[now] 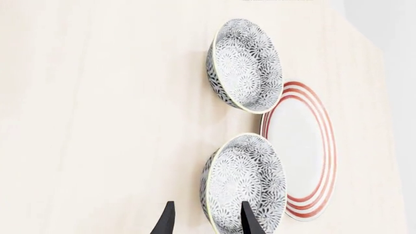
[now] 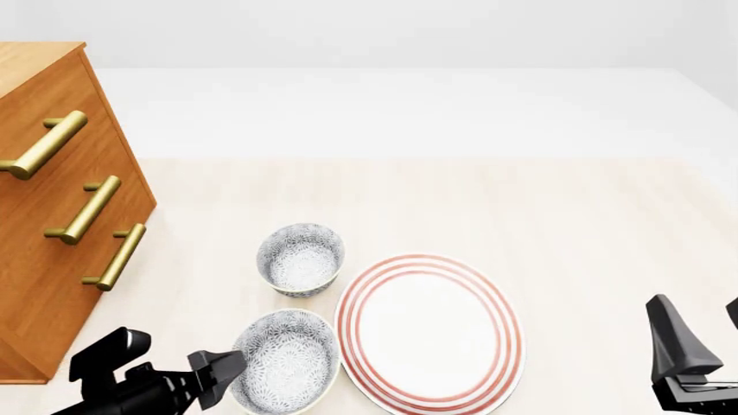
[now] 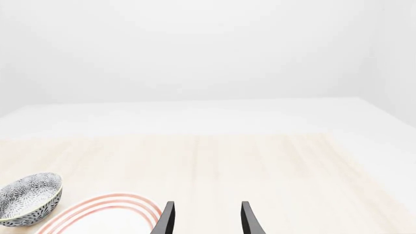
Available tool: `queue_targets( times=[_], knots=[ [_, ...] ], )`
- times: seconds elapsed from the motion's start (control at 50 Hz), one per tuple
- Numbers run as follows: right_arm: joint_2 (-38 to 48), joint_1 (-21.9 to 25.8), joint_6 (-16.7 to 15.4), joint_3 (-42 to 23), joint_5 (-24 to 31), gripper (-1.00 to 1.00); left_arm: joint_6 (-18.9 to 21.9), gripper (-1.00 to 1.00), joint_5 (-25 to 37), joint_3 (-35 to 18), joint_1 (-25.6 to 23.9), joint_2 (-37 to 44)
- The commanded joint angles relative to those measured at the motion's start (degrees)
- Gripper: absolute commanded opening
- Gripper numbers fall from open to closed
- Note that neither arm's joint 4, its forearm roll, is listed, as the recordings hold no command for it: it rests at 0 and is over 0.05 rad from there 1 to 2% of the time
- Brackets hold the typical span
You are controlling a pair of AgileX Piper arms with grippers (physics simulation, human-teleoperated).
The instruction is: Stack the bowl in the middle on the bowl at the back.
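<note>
We saw two grey-and-white floral-speckled bowls (image 2: 300,258) (image 2: 285,360), a white plate (image 2: 428,330) ringed red, a pale wood worktop (image 2: 554,225), and black fingers (image 1: 167,219).

In the front view, the bowl in the middle (image 2: 285,360) sits at lower centre-left, the bowl at the back (image 2: 300,258) just above it. The plate (image 2: 428,331) lies right of both; the drawer cabinet (image 2: 52,207) fills the left edge.
</note>
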Motion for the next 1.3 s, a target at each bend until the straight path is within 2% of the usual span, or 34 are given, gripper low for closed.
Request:
queue_targets(
  times=[0.02,0.24,0.38,0.5,0.7,0.72,0.88,1.06,1.08,1.1,1.2,1.22,1.24,1.26,1.28,1.3],
  knots=[
    [-0.4,0.0,0.0,0.0,0.4,1.0,0.4,1.0,-9.8,1.7,1.4,9.1],
    [-0.5,-0.1,0.1,-0.1,0.5,1.0,-0.5,1.0,-17.1,2.1,0.8,15.6],
    [-0.3,-0.1,0.1,-0.1,0.3,1.0,-0.2,1.0,-17.6,1.2,0.6,16.8],
    [-0.2,-0.1,0.1,-0.2,0.2,1.0,-0.9,1.0,-20.4,1.4,-0.1,19.3],
    [-0.4,-0.1,0.1,-0.2,0.5,1.0,-2.0,1.0,-22.6,0.8,-2.9,20.5],
    [-0.4,-0.1,0.1,-0.2,0.5,1.0,-1.9,-1.0,-22.4,0.7,-3.1,20.2],
    [-0.4,-0.1,0.1,-0.2,0.5,1.0,-1.6,-1.0,-18.4,-0.4,-3.3,16.5],
    [-0.5,-0.1,0.1,-0.2,0.6,1.0,-0.7,-1.0,-9.7,-1.7,-2.7,8.5],
    [-0.5,0.0,0.0,-0.2,0.6,1.0,-0.5,-1.0,-6.3,-2.3,-2.6,5.3],
    [-0.5,0.0,0.0,-0.2,0.6,1.0,-0.5,-1.0,-6.0,-2.4,-2.6,5.1],
    [-0.4,0.1,-0.2,-0.2,0.5,1.0,0.4,-1.0,5.4,-5.6,-2.0,-4.8],
    [-0.4,0.1,-0.3,-0.1,0.4,1.0,0.4,-1.0,5.6,-5.6,-2.0,-4.9],
    [-0.2,0.0,-0.3,-0.1,0.2,1.0,1.0,-1.0,10.5,-7.6,-2.0,-8.7],
    [0.0,0.0,-0.3,0.0,0.1,1.0,1.0,-1.0,10.8,-7.7,-2.0,-8.9],
    [-0.1,0.1,-0.3,-0.1,0.2,1.0,1.4,-1.0,16.0,-9.8,-2.3,-12.7],
    [-0.3,0.2,-0.5,-0.2,0.4,1.0,1.7,-1.0,18.3,-10.8,-2.2,-14.2]
  ],
)
